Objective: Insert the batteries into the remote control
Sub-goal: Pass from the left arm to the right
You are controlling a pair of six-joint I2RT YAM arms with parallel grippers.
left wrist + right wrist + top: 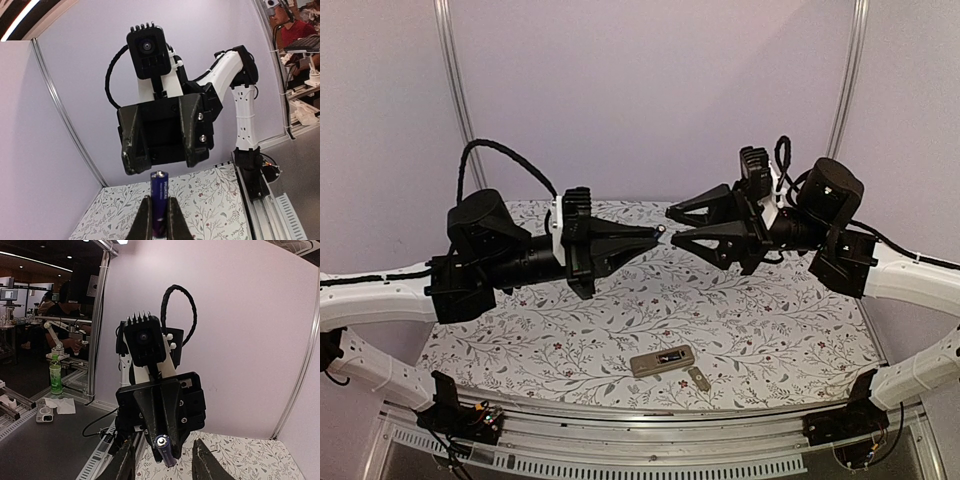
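Note:
A slim dark blue battery (159,186) sticks out from between my left gripper's (159,204) fingers, which are shut on its lower half. In the top view that gripper (654,233) hangs high over the table, pointing right. My right gripper (673,226) faces it tip to tip with its jaws open. In the right wrist view its fingers (123,463) stand on either side of the battery (167,450), with a gap on each side. The remote control (662,361) lies on the table near the front edge, tan-grey side up with a dark recess.
A small flat grey cover piece (699,378) lies just right of the remote. The floral table mat (790,330) spreads below both arms. Purple walls with metal corner posts (455,90) close the back and sides.

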